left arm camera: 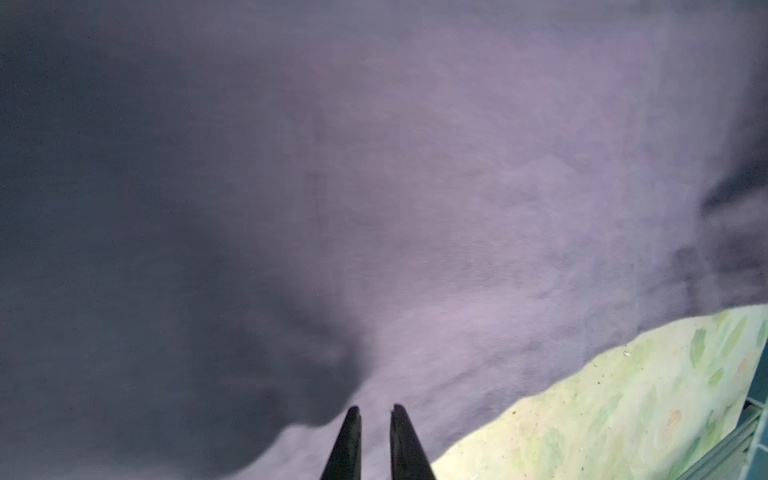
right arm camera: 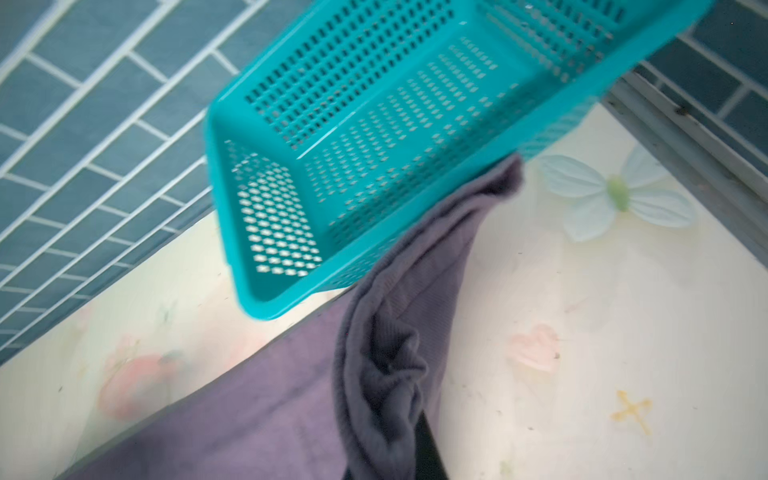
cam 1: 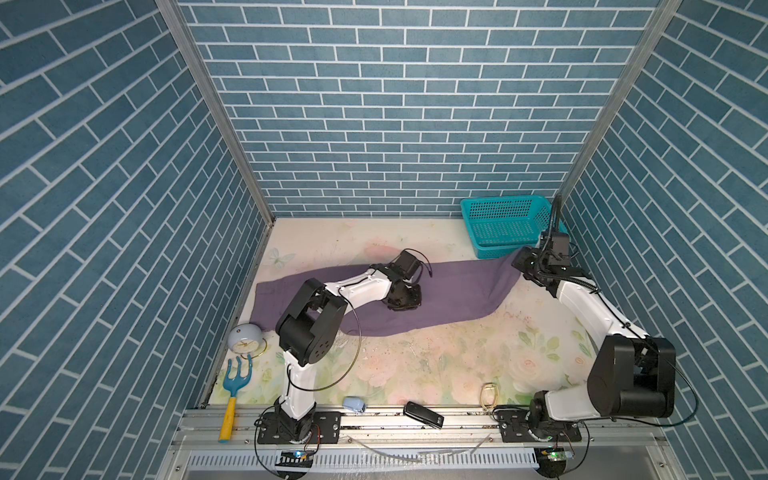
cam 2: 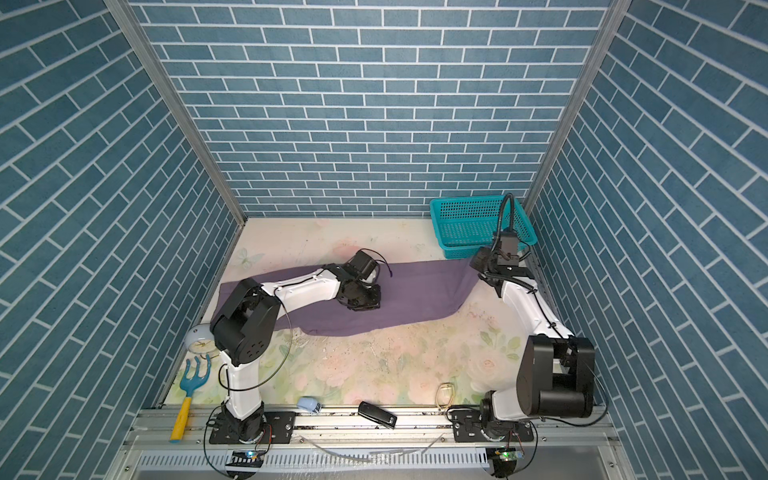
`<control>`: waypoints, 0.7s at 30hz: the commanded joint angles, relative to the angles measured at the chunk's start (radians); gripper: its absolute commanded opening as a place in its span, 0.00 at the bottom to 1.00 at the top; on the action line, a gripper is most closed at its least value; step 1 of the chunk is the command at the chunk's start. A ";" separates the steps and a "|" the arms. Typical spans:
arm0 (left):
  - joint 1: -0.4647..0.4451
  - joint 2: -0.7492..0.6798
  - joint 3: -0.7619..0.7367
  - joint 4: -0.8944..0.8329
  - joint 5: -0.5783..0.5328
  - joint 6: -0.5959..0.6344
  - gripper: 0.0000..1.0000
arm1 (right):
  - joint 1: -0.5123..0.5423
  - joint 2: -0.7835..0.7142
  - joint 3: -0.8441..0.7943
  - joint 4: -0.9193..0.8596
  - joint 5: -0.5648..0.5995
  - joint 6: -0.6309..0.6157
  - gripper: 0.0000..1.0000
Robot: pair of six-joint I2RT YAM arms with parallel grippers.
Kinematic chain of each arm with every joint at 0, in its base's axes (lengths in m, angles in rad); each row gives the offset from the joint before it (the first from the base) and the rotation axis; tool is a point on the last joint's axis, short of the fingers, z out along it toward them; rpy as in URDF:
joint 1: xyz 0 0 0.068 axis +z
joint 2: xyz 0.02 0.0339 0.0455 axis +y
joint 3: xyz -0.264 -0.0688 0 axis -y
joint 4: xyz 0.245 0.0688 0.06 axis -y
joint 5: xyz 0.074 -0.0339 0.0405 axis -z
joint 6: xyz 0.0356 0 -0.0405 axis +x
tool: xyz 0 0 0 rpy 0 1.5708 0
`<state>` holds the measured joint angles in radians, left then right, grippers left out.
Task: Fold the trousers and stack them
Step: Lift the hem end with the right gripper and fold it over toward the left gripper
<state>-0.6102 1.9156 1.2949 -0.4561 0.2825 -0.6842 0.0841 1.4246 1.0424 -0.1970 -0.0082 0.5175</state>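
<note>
The trousers (cam 1: 449, 291) lie as one long muted purple band across the middle of the flowered surface (cam 1: 436, 361). In both top views they run from the 9 o'clock edge toward the 2 o'clock corner. The cloth is mostly flat, with a rounded lobe sagging toward 6 o'clock.

The left tool (cam 1: 405, 301) sits low over the middle of the band, near the centre of the dial, pointing down at the fabric. In the left wrist view its two dark fingertips (left arm camera: 353, 415) stand a narrow gap apart. Smooth purple cloth shows between them, and nothing is pinched there.

The right tool (cam 1: 519, 259) is at the 2 o'clock end of the band. It is closed tight on the bunched edge of the trousers (right arm camera: 386, 374), which rises off the surface in gathered folds. In the right wrist view only one dark finger (right arm camera: 428, 449) shows beside the gathered cloth. The tip of the raised fabric there reaches the side wall of the teal basket (right arm camera: 216, 166).

The basket (cam 1: 473, 208) stands in the 1 o'clock corner against the blue brick walls, with no contents showing.

A small round clock (cam 1: 243, 338) sits at 8 o'clock, just beside the left arm's elbow. A blue garden fork with a yellow handle (cam 1: 235, 376) lies at 7 o'clock. A small pale blue toy car (cam 1: 354, 404) and a black flat device (cam 1: 423, 414) rest along the 6 o'clock rail.
</note>
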 commanded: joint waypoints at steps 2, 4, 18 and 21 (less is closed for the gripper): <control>0.142 -0.179 -0.088 -0.002 0.021 -0.010 0.16 | 0.156 0.008 0.108 0.000 0.110 -0.113 0.00; 0.191 -0.251 -0.123 -0.029 0.007 0.004 0.16 | 0.243 0.037 0.145 0.001 0.135 -0.141 0.00; 0.517 -0.551 -0.423 -0.123 -0.008 0.076 0.19 | 0.730 0.379 0.424 -0.025 0.157 -0.271 0.00; 0.545 -0.552 -0.449 -0.123 -0.004 0.092 0.19 | 0.788 0.441 0.451 -0.034 0.138 -0.304 0.00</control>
<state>-0.0853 1.3827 0.8642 -0.5583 0.2714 -0.6296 0.8341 1.8267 1.4277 -0.2100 0.1371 0.2890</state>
